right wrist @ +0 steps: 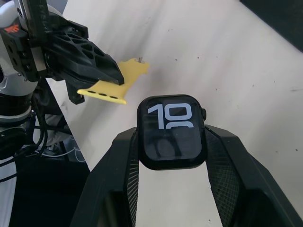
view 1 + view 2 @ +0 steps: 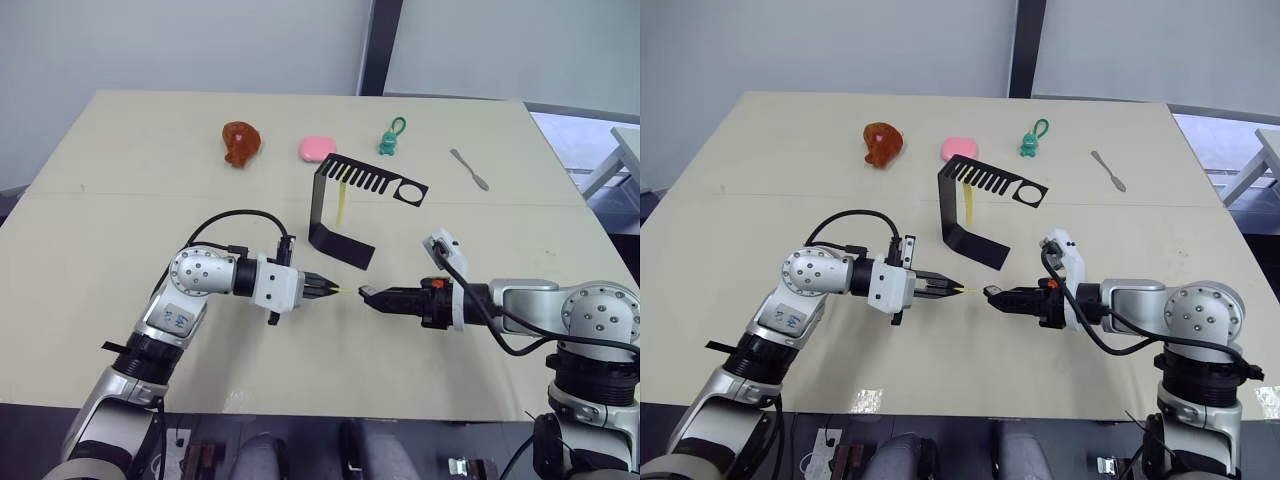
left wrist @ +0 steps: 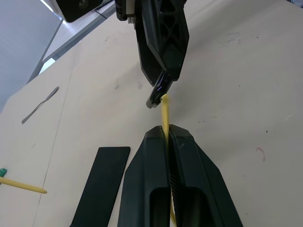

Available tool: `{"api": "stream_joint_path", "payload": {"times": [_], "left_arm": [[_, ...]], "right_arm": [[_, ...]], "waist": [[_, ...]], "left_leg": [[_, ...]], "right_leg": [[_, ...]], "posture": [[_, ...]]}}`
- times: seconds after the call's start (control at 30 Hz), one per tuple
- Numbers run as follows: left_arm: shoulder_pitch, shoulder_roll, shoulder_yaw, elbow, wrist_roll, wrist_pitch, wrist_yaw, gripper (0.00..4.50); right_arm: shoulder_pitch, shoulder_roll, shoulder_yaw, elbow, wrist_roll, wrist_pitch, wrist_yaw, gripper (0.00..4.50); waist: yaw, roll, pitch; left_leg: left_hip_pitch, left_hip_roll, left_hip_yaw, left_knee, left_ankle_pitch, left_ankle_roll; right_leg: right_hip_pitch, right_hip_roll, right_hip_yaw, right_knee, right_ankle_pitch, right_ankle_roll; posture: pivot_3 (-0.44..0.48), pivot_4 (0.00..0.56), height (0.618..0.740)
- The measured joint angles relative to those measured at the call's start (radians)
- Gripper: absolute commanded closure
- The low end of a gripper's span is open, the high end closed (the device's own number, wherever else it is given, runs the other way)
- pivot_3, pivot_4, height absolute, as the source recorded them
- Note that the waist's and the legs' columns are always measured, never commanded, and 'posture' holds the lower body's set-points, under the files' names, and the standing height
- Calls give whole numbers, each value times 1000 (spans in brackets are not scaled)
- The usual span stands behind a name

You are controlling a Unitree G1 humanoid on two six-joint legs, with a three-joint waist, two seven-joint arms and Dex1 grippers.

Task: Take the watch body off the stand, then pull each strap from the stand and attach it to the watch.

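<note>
My right gripper [image 1: 171, 142] is shut on the watch body [image 1: 171, 131], a dark rounded-square case whose screen shows large white digits. My left gripper [image 2: 332, 290] is shut on a yellow strap [image 1: 113, 84] with small holes, its free end pointing at the watch a short gap away. Both grippers [image 2: 368, 294] face each other over the table in front of the black stand [image 2: 338, 205]. A second yellow strap [image 2: 342, 195] hangs from the stand's slotted top arm. The top arm's round hole [image 2: 410, 192] holds nothing.
At the back of the table lie a brown toy [image 2: 240, 142], a pink pad [image 2: 316, 147], a green keyring figure [image 2: 390, 140] and a grey metal spatula [image 2: 469, 169]. The table's front edge runs just below both arms.
</note>
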Motion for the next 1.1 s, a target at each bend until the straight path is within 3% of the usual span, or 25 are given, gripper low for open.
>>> {"api": "stream_joint_path", "payload": {"times": [1.1], "left_arm": [[0, -23, -6, 0, 18, 25, 41, 4500]], "right_arm": [[-16, -2, 0, 62, 103, -18, -97, 3006]], "waist": [[0, 0, 0]], "left_leg": [[-1, 0, 0, 0, 0, 0]], "right_leg": [[-1, 0, 0, -1, 0, 0]], "posture": [[0, 150, 740]]}}
